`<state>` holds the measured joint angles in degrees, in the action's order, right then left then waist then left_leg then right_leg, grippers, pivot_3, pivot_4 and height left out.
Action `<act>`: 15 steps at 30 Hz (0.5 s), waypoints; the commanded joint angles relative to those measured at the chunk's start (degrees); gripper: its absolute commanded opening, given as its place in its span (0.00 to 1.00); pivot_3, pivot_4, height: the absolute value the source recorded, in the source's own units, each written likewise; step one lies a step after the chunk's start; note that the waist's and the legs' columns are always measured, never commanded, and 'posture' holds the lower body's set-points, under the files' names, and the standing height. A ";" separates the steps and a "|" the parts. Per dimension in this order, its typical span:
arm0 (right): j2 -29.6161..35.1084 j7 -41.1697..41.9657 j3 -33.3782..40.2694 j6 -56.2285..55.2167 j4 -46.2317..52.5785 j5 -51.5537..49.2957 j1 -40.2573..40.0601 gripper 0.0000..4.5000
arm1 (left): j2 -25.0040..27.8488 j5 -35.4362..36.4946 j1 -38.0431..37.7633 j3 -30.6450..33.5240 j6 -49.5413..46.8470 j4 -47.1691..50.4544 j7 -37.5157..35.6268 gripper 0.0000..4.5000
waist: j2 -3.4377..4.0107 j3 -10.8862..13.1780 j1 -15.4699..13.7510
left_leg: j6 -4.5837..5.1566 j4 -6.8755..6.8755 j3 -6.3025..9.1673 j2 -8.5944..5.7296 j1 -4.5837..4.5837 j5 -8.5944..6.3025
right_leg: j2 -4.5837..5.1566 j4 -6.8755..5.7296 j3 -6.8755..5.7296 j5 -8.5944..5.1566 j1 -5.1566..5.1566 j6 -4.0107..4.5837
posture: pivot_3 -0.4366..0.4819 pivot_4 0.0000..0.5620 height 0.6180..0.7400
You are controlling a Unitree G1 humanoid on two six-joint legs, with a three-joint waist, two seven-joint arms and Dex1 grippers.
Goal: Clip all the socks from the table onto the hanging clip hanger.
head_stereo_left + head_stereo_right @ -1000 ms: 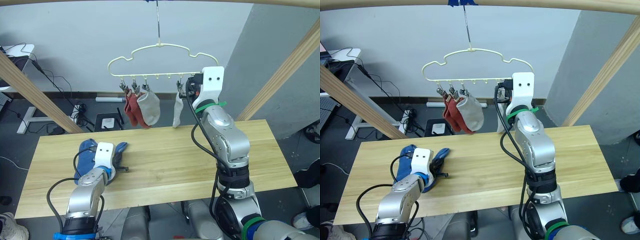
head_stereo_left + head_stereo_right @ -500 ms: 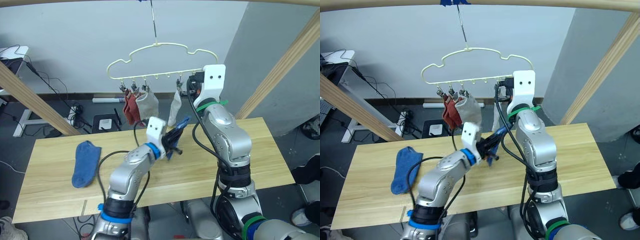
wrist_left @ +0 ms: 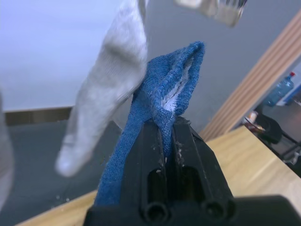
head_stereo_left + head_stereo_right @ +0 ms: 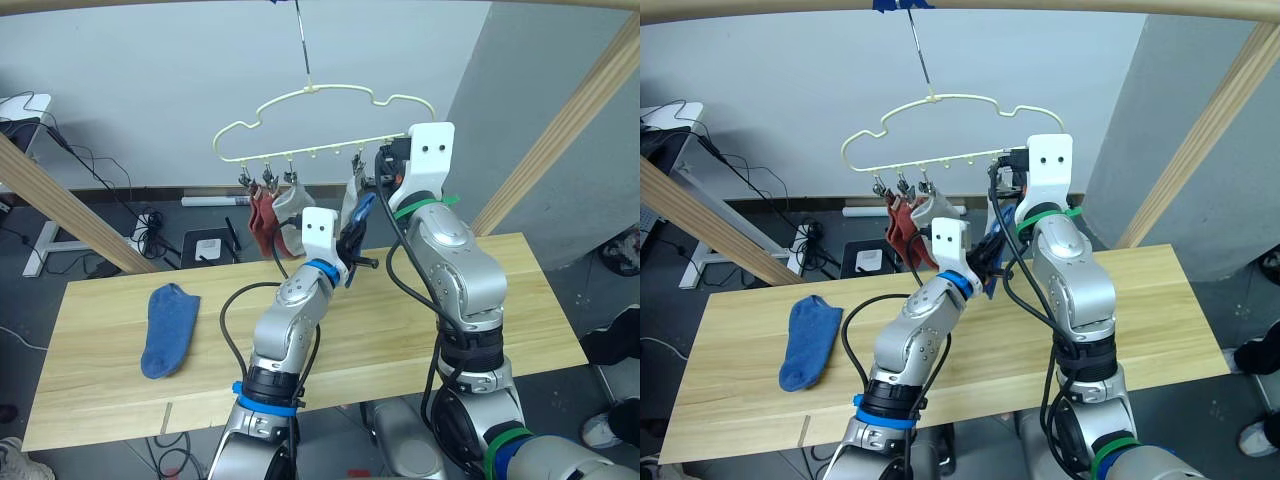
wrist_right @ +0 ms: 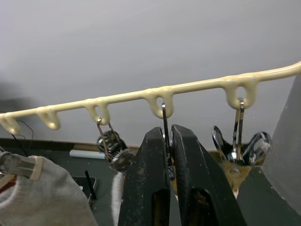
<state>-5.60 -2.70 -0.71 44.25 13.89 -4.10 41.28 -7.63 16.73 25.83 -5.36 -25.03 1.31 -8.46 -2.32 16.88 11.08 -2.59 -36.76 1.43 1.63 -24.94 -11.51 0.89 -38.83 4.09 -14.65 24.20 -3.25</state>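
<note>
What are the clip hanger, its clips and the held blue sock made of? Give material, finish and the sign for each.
Clip hanger: probably coated wire or plastic, pale yellow-green and smooth; thin rod with moulded-looking loops.
Clips: metal, shiny; bright reflections on the jaws.
Blue sock in the left gripper: knitted fabric, matte, slightly fuzzy; visible weave, lint, soft fold, paler lining inside.

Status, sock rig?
Left gripper shut on a blue ankle sock, raised by the hanger. Right gripper shut on a metal clip of the yellow-green wire hanger. Second blue sock on table.
</note>
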 commanded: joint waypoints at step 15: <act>-1.14 -0.12 0.08 0.24 3.01 -0.94 0.32 0.00 | -4.07 1.58 3.94 1.02 1.92 0.10 1.70 0.00 | 0.00 0.00 0.18 | 0.00 0.03 0.00 0.00 0.00 0.00 | -0.01 0.03 0.00 -0.14 0.01 -0.23 | 0.18 0.46 1.00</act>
<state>-6.41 -2.73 -0.70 44.75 13.89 -4.16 41.24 -10.14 17.69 28.89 -4.22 -24.07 0.01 -6.85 -2.33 16.88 11.26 -2.59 -36.72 1.43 1.63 -24.94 -11.51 0.88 -38.79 4.09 -14.79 24.20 -3.48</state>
